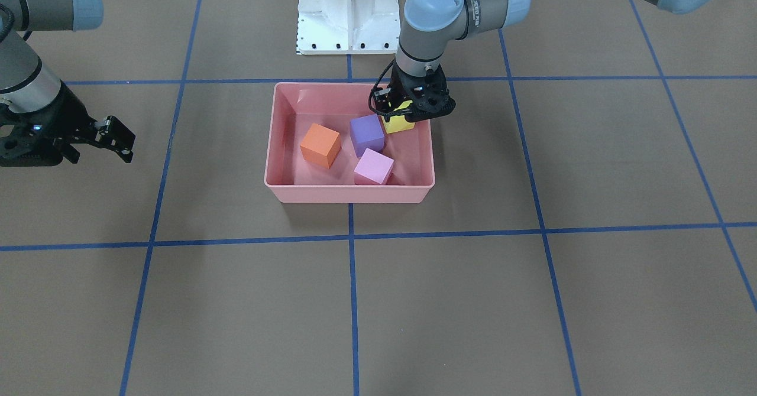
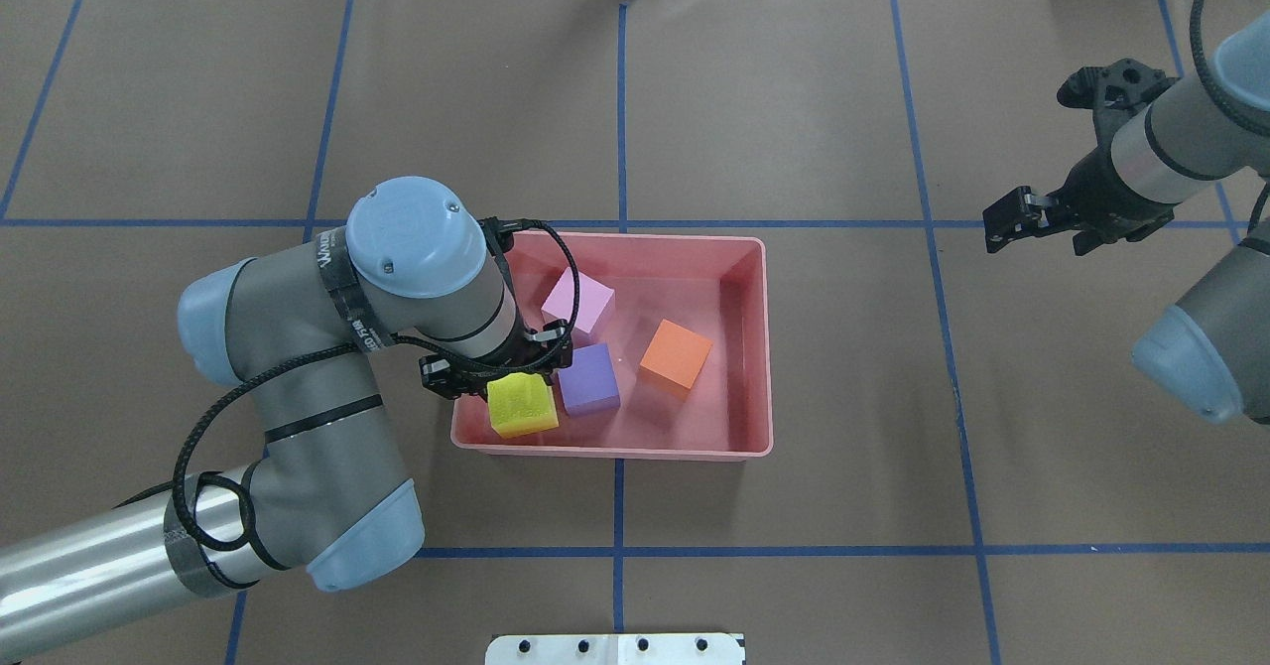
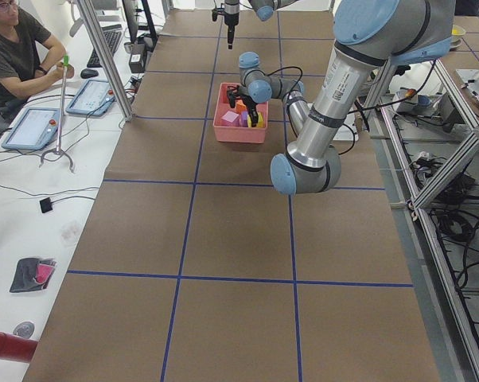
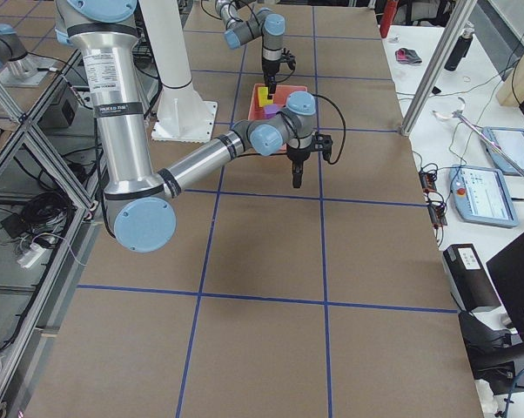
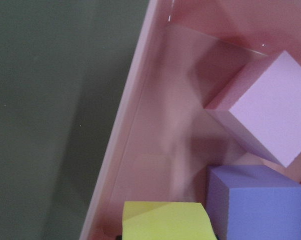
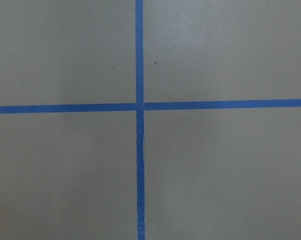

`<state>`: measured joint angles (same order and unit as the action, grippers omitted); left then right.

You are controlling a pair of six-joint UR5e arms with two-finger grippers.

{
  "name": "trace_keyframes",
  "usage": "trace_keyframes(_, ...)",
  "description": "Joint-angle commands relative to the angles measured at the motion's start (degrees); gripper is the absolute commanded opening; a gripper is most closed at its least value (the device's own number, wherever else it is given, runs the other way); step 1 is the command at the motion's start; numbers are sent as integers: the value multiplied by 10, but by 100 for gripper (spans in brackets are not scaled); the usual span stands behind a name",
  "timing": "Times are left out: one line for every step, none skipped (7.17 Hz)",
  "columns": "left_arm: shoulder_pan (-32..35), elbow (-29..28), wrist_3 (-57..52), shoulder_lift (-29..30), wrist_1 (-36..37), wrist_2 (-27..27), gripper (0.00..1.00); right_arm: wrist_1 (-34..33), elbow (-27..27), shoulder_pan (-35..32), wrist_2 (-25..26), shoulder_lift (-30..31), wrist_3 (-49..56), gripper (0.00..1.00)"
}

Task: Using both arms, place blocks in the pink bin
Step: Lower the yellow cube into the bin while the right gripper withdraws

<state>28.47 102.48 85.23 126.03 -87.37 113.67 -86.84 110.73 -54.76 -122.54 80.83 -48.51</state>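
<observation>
The pink bin (image 1: 349,194) (image 2: 615,445) stands at the table's middle. Inside it lie the orange block (image 1: 320,145) (image 2: 676,358), the dark purple block (image 1: 366,134) (image 2: 589,378) and the light pink block (image 1: 374,166) (image 2: 578,303). My left gripper (image 1: 409,114) (image 2: 516,385) is opening and letting go of the yellow block (image 1: 397,125) (image 2: 523,407) in the bin's corner nearest the robot, beside the purple block. The left wrist view shows the yellow block (image 5: 165,220) by the bin wall (image 5: 135,150). My right gripper (image 1: 121,142) (image 2: 1004,220) is empty, looks open, and hangs over bare table far from the bin.
The white base pedestal (image 1: 347,12) (image 2: 615,648) stands at the robot's edge of the table. Blue tape lines (image 6: 139,107) cross the brown table cover. An operator (image 3: 17,48) sits at a side desk with tablets, beyond the table's far edge.
</observation>
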Motion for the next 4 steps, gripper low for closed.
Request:
trace_keyframes(8, 25, -1, 4, 5, 1, 100, 0, 2, -1, 0, -1, 0, 100)
trace_keyframes(23, 50, -2, 4, 8, 5, 100, 0, 4, -3, -1, -2, 1, 100)
trace_keyframes(46, 89, -2, 4, 32, 19, 100, -1, 16, -24, -6, 1, 3, 100)
trace_keyframes(87, 143, -44, -2, 87, 29, 100, -2, 25, -50, -9, 18, 7, 100)
